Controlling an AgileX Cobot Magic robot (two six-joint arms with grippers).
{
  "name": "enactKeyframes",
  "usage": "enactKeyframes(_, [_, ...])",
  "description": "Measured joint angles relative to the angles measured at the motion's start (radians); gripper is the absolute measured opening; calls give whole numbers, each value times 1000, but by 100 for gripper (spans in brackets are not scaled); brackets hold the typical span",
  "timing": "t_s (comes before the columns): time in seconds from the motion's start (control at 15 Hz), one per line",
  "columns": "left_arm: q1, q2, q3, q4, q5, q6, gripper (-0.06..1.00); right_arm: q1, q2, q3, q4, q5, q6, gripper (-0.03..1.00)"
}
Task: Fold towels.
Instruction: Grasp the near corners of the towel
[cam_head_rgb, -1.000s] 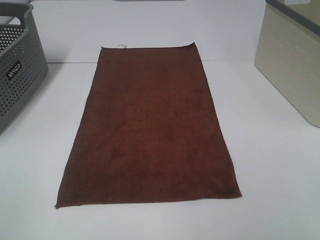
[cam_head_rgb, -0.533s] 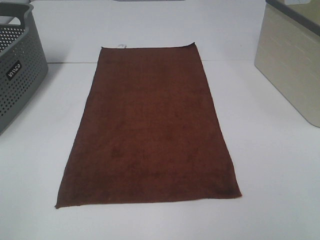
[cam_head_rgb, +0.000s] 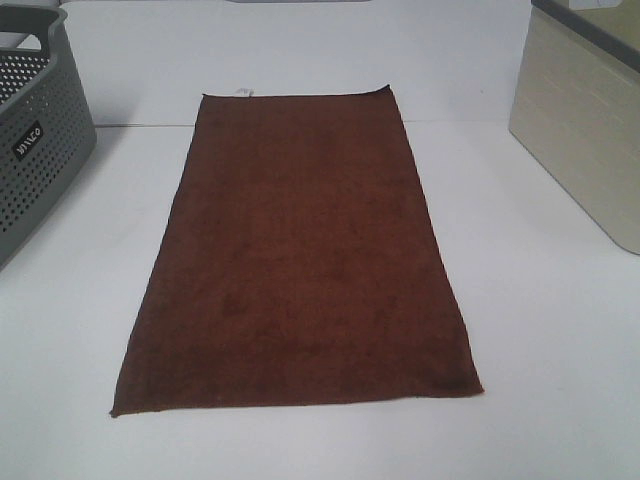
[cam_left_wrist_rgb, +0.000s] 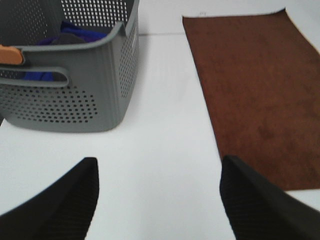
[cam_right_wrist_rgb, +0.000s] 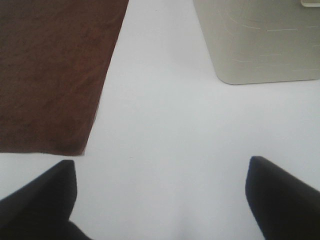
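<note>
A reddish-brown towel (cam_head_rgb: 300, 250) lies flat and unfolded on the white table, long side running away from me, with a small white tag (cam_head_rgb: 243, 93) on its far short edge. It also shows in the left wrist view (cam_left_wrist_rgb: 260, 90) and the right wrist view (cam_right_wrist_rgb: 52, 70). My left gripper (cam_left_wrist_rgb: 159, 195) is open and empty above bare table, to the left of the towel's near corner. My right gripper (cam_right_wrist_rgb: 161, 195) is open and empty above bare table, to the right of the towel's near right corner. Neither gripper shows in the exterior high view.
A grey perforated basket (cam_head_rgb: 35, 140) stands at the left; in the left wrist view (cam_left_wrist_rgb: 75, 95) it holds blue cloth (cam_left_wrist_rgb: 80, 35). A beige bin (cam_head_rgb: 590, 120) stands at the right and shows in the right wrist view (cam_right_wrist_rgb: 260, 40).
</note>
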Motion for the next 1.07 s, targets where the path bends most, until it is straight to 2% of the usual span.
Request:
enactKeyframes(0.13, [0, 72, 5, -38, -157, -58, 66, 0, 97, -16, 17, -55, 10, 85])
enactKeyframes(0.2, [0, 131, 15, -83, -218, -72, 66, 0, 154, -25, 36, -79, 21, 85])
enactKeyframes(0.4, [0, 360, 23, -277, -292, -67, 66, 0, 362, -48, 115, -105, 25, 83])
enactKeyframes(0.47, [0, 455, 23, -348, -293, -27, 66, 0, 429, -50, 157, -105, 25, 83])
enactKeyframes(0.67, [0, 728, 23, -548, -297, 189, 66, 0, 656, -54, 273, -128, 0, 83])
enactKeyframes(0.93, [0, 1103, 23, -857, -310, 505, 66, 0, 947, -54, 391, -236, -147, 83])
enactKeyframes(1.0, [0, 1192, 23, -942, -324, 593, 66, 0, 1010, -54, 433, -275, -182, 83])
enactKeyframes(1.07, [0, 1341, 23, -1107, -339, 784, 66, 0, 1134, -55, 519, -344, -272, 83])
